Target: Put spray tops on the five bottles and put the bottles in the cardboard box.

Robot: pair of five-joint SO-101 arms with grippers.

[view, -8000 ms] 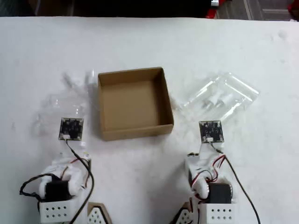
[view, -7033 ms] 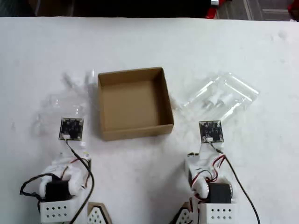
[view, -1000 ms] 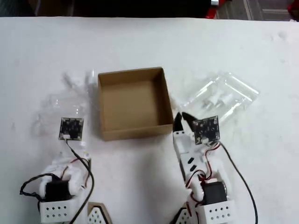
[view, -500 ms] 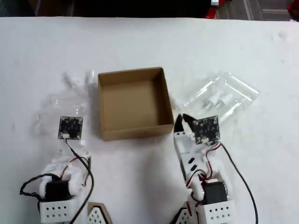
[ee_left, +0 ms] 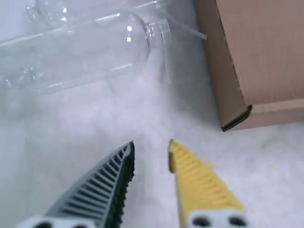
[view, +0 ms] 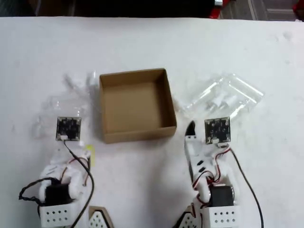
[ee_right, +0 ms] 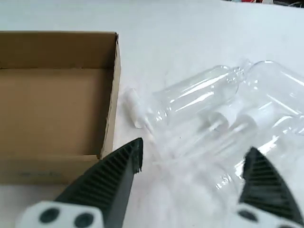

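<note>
Your right claw [ee_right: 192,159] gapes wide, empty, before clear bottles [ee_right: 199,97] at the cardboard box's [view: 137,133] three o'clock; your left claw [ee_left: 151,152] stands slightly parted, empty, above the bench [ee_left: 142,118].

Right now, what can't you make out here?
High view: how many clear bottles lie right of the cardboard box; they overlap against the white table.
Left wrist view: a bottle, its base cut by the edge.
Right wrist view: whether spray tops are fitted; clear bottles overlap.
</note>
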